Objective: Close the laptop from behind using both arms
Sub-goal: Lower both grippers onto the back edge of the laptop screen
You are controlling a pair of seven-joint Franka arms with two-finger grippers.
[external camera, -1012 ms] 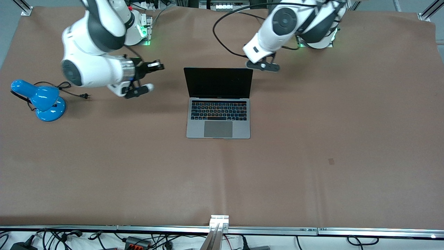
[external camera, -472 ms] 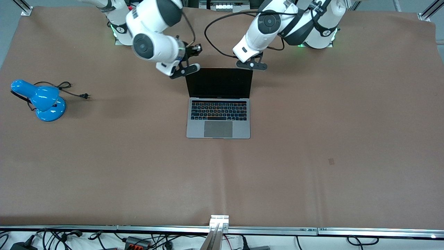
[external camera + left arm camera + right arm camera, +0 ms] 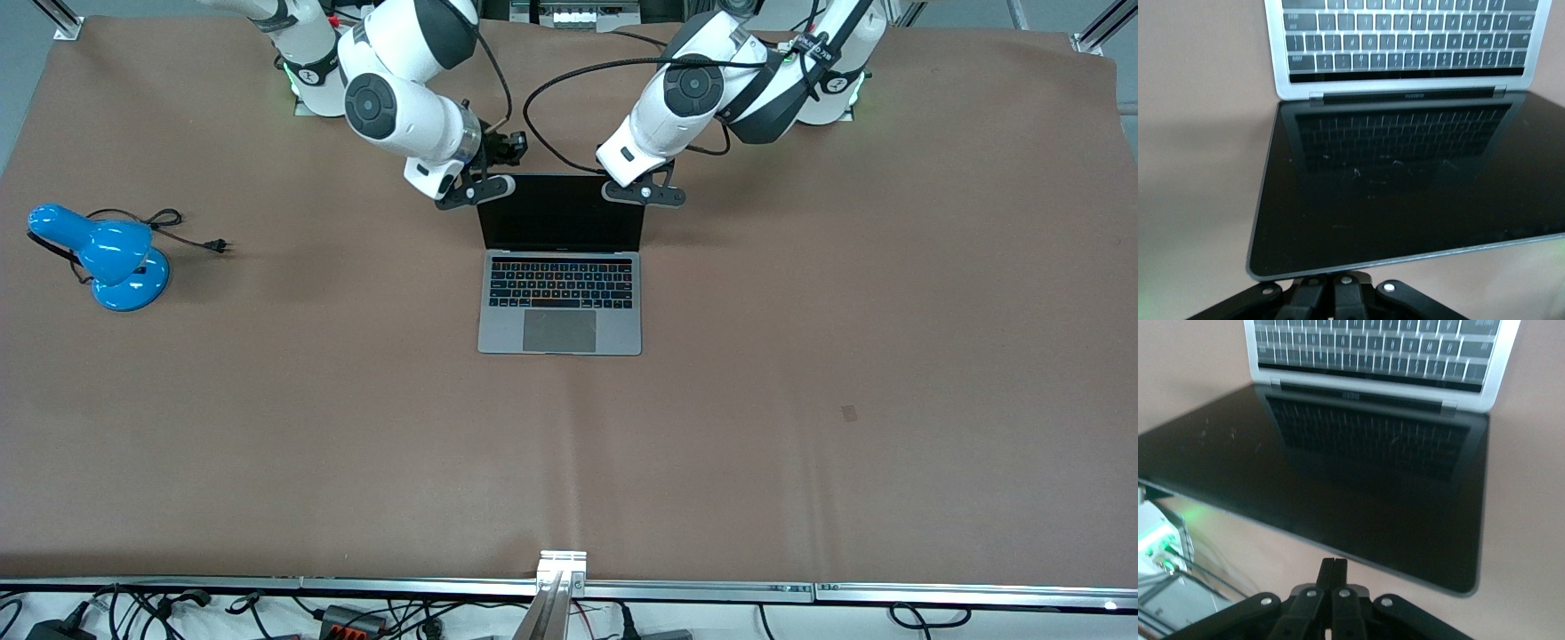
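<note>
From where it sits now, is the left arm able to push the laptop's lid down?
Probably yes. The left claw, shut, sits at the top edge of the open laptop lid at one corner, and nothing stands between them. The right claw, also shut, is at the other corner.

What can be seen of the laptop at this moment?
The laptop is a slim grey-silver metal model, open near the middle of the brown table, its base flat with black keyboard and large grey trackpad nearer the front camera. Its glossy black screen is dark, raised and mirrors the keys. The left gripper and right gripper, fingers shut, sit at the screen's two top corners; actual contact cannot be confirmed.
</note>
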